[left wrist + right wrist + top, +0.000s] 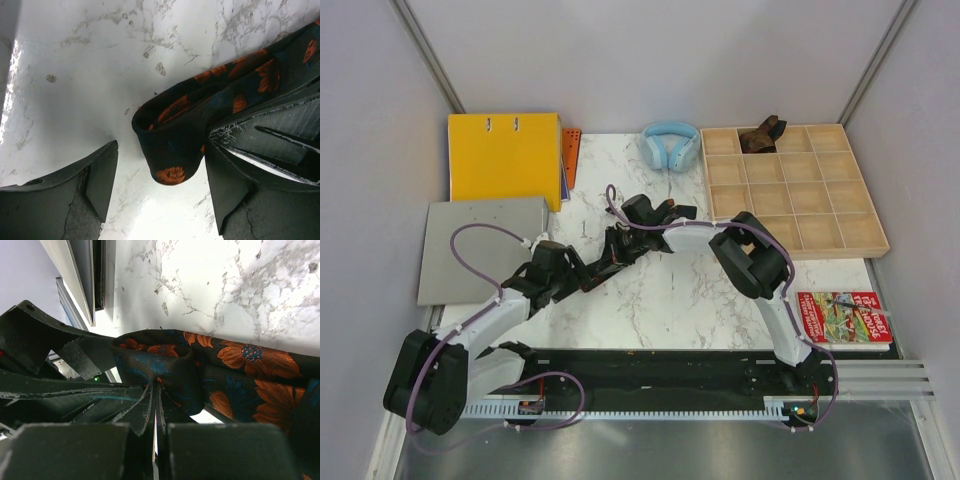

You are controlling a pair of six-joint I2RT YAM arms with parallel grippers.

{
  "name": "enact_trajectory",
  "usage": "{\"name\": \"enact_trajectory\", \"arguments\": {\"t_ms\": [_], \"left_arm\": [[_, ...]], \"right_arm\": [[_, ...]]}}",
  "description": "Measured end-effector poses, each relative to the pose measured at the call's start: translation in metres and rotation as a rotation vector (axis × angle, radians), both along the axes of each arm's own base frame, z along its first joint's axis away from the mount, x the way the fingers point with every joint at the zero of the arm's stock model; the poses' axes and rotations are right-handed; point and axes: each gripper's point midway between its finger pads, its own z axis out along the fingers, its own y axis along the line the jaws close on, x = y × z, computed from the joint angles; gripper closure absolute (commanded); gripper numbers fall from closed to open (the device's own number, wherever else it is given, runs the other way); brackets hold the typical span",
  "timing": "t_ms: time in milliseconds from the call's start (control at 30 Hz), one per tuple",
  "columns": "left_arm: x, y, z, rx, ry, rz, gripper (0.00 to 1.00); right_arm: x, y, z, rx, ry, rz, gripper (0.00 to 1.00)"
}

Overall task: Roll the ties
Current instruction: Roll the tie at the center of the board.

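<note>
— Two grippers meet mid-table. What do we have nearest?

— Our left gripper (160, 155) is spread wide and grasps nothing. The folded end of the tie (192, 107) sits between its fingers, close against the one at 3 o'clock, with a gap at 9.

— And the right gripper (153, 390)?

— Clenched, with its tips pushed into that same fold. The cloth curls round them, but we cannot tell whether any is nipped between the pads.

— Where does the rest of the tie go?

— It lies flat on the table (100, 70), running off toward 2 o'clock in the left wrist view, so we judge only the first turn is made.

— So which step are we in?

— We think we are starting the roll. Next, the right wrist would need to turn so that more cloth winds on. The left fingers would have to close gently on the coil so that it doesn't spring loose.

— And farther out?

— A brown tie (761, 134) already sits rolled in the tray (815, 197) at 1 o'clock, with headphones (670, 143) at 12.
</note>
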Motion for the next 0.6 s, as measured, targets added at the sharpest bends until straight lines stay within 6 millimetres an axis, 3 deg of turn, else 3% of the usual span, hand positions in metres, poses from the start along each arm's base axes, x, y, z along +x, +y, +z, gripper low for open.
{"name": "enact_trajectory", "arguments": {"t_ms": [200, 533, 600], "left_arm": [[0.009, -0.003, -0.001, -0.012, -0.018, 0.029, 0.36], [0.013, -0.011, -0.004, 0.003, -0.015, 0.091, 0.38], [0.014, -0.012, -0.004, 0.013, -0.012, 0.106, 0.42]], "right_arm": [[0.001, -0.001, -0.001, 0.015, 0.004, -0.002, 1.00], [0.003, -0.003, -0.004, 0.062, 0.026, -0.008, 1.00], [0.004, -0.004, -0.005, 0.070, 0.029, -0.012, 1.00]]}}
